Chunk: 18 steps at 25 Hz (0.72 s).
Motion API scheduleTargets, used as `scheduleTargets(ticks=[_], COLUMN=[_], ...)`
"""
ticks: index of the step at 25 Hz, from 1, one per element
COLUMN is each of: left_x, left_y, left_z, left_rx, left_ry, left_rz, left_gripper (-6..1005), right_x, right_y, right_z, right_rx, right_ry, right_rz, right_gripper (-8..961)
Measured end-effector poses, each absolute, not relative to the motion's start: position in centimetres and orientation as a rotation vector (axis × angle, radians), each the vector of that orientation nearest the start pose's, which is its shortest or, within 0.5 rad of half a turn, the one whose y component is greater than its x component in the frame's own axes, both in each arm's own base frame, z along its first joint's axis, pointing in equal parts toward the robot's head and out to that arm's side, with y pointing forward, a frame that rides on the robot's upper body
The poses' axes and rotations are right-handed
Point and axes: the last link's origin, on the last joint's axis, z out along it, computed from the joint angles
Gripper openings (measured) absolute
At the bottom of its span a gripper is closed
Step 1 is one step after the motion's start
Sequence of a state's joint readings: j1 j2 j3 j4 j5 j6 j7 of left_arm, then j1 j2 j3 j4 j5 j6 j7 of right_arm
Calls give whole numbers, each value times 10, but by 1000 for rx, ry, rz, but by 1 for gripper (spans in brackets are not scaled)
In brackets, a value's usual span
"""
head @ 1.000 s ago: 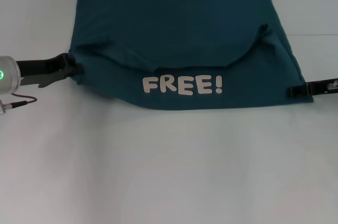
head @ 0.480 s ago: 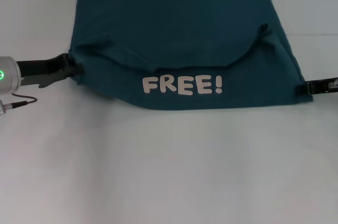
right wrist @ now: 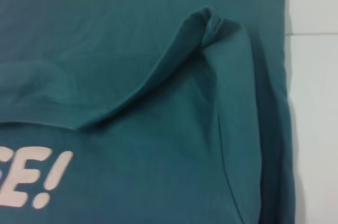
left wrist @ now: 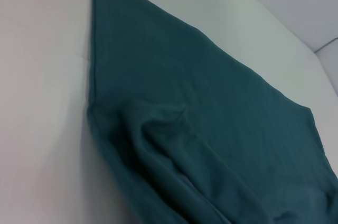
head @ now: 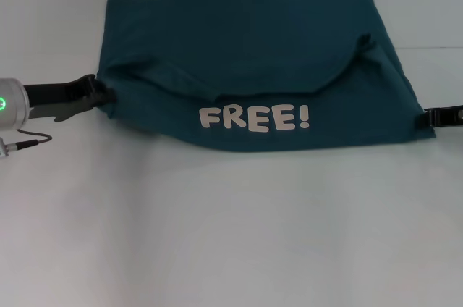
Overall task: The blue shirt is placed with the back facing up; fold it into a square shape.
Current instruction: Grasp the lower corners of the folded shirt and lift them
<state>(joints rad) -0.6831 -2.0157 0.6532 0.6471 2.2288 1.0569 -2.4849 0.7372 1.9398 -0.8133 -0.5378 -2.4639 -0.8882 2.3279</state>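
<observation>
Head view has the blue shirt (head: 246,53) lying across the far half of the white table (head: 231,234), already doubled over so the near flap shows the white FREE! lettering (head: 255,118). The left gripper (head: 101,95) sits right at the shirt's left edge, and its fingers are clamped on the cloth. The right gripper (head: 428,116) is at the right edge near the lower corner, mostly out of shot, and honestly I can't tell if that one is clamped on the cloth or just touching it.

What could go wrong imo: the folded flap has a curved, bunched top edge and a puckered bit on the right (right wrist: 214,26), so a pull from either side could drag that lump along and leave a lopsided shape instead of a square. Soft knit also slides on itself.

Room-wise, there's lots of bare table in front, less beyond the far hem
</observation>
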Motion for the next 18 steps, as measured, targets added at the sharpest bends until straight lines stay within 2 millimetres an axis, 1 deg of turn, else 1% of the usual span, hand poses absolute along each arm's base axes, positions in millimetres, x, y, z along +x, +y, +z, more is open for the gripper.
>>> scheduleTargets(ticks=[3,6,7,8,12,14,15,16,17,18], left_x=[-285,-287,-288,-288,-295,-300,-301,-301,-303,-303], left_y=[415,406,398,398,373,357,350,346,336,330], left_z=[37,39,42,42,53,57,60,61,63,65], left_rx=[-1907,-1961,-1998,-1998,-2065,-2093,-2116,-2126,-2150,-2169], left_ry=[-1752,-1763,-1780,-1780,-1851,-1897,-1917,-1927,-1955,-1972], left_rz=[-568,-520,-498,-498,-429,-384,-363,-352,-320,-296], left_gripper=[82,83,84,84,87,88,88,89,89,90], right_x=[313,309,308,308,308,308,308,308,307,307], right_y=[425,416,412,408,387,375,368,362,355,349], right_z=[49,55,57,59,64,65,65,65,64,64], right_rx=[-2050,-2097,-2116,-2133,-2205,-2247,-2269,-2293,-2318,-2342], right_ry=[1389,1425,1445,1463,1568,1635,1670,1704,1736,1766], right_rz=[64,64,59,53,13,-14,-28,-43,-58,-75], right_gripper=[41,40,40,40,40,40,40,40,40,40])
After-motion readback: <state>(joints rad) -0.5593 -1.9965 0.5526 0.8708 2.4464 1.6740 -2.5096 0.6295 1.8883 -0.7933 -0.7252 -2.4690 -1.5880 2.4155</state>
